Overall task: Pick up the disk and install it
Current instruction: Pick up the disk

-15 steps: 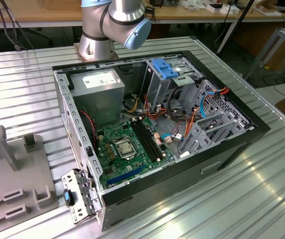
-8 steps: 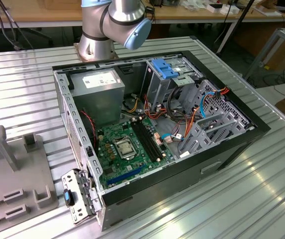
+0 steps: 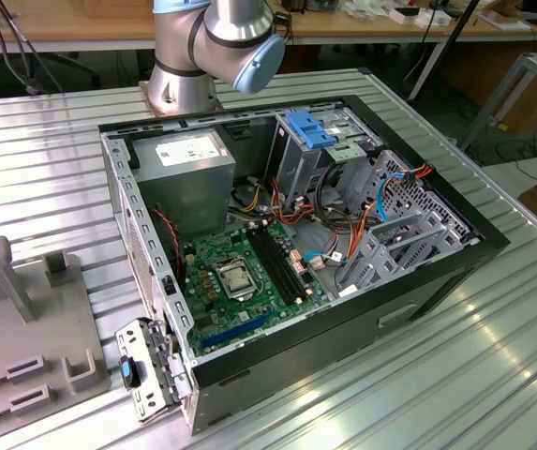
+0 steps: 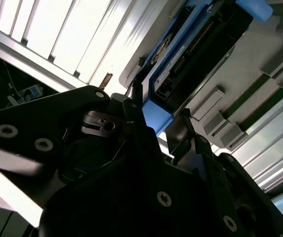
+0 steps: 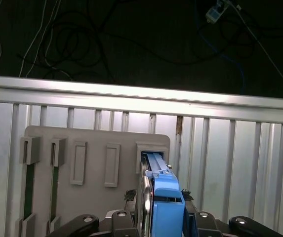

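The disk [image 5: 165,197] stands on its thin side in a slot of the grey holder [image 5: 92,143]. It is the end slot, close to one edge of the holder. The holder lies on the ribbed metal table [image 5: 230,148], close to the table's edge. In the exterior view the holder [image 3: 24,319] sits at that view's left, apart from the open computer case [image 3: 296,234].

The gripper [image 5: 159,195] is right at the disk. Its two dark fingers [image 4: 131,106] are set narrow, one on each side of the bright blue rail. They look to be pressing on the blue plastic. The second wrist view is dark there, so I am not fully sure the hold is tight. The disk [image 4: 181,64] has not come out of its slot.

The step in hand looks like the pick-up, so the task is only at its start. To do it well, both fingers should sit flat and even on the rail, not on a corner. The disk should leave the slot in a straight line. A tilt could jam it against the slot walls or let it slip. A firm, gentle squeeze seems best, since the rail is only plastic.
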Available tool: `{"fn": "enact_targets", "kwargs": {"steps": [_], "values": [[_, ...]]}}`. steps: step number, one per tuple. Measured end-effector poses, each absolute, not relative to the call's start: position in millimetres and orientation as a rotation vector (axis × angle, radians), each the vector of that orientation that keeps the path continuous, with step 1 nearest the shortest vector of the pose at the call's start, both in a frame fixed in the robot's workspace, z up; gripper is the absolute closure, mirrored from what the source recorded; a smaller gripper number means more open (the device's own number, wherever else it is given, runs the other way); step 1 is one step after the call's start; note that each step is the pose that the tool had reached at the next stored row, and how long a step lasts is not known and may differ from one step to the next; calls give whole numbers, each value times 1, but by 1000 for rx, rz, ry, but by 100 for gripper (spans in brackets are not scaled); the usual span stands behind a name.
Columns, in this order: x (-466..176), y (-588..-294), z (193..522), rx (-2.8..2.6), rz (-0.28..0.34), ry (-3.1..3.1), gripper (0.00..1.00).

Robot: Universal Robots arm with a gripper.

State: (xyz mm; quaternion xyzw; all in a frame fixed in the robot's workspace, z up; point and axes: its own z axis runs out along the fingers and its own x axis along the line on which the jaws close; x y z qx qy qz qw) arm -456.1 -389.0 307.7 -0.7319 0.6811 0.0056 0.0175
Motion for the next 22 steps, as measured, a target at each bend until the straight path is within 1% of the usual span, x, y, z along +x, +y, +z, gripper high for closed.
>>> {"fn": "enact_targets", "kwargs": {"steps": [2, 3, 4, 7, 9, 22], "values": [[-456, -389, 308, -2274, 18, 2117, 56], [-456, -389, 308, -2274, 17, 2117, 62], [-456, -389, 308, -2274, 17, 2117, 62], [-456, -389, 308, -2222, 16, 2171, 62], [-456, -389, 302, -2219, 23, 2169, 63], [-456, -389, 302, -2218, 22, 2168, 63]]}}
